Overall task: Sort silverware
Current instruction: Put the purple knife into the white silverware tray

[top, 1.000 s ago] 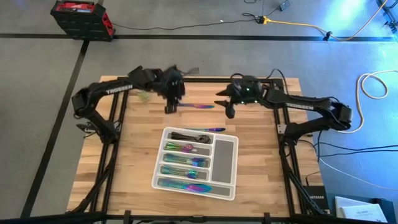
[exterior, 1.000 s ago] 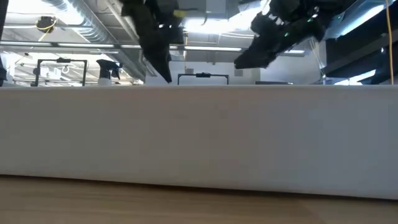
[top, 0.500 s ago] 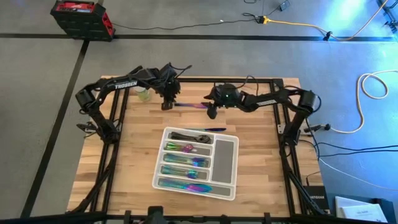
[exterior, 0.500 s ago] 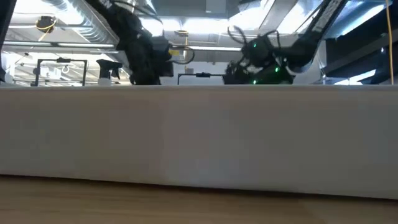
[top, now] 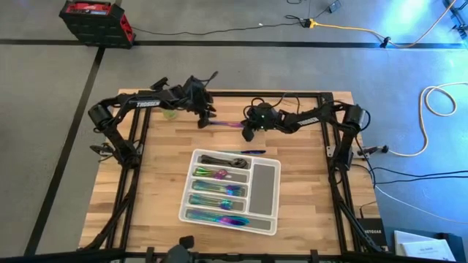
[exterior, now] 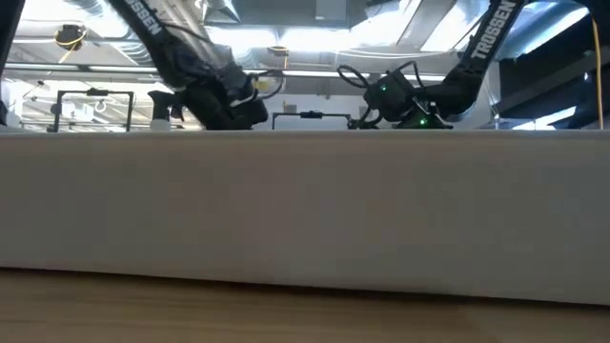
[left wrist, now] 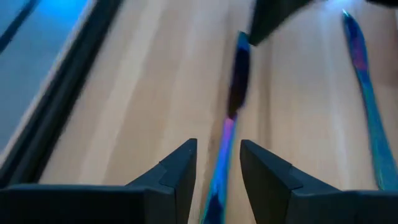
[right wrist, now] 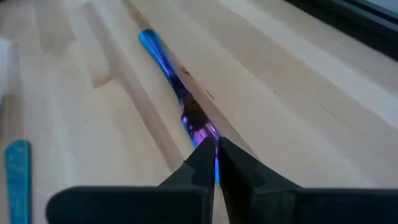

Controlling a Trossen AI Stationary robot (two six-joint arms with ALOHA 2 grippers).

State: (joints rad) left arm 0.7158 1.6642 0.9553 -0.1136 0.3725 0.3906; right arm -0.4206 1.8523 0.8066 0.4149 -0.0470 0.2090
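right gripper [right wrist: 214, 163] pinching iridescent utensil [right wrist: 177, 93] (tabletop)

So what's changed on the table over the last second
The right gripper came down from above the table's far side to the loose utensil and shut its fingers on one end. The left gripper lowered at the other end, fingers straddling it. The tray, its sorted silverware and the utensil just beyond its far rim stayed put.
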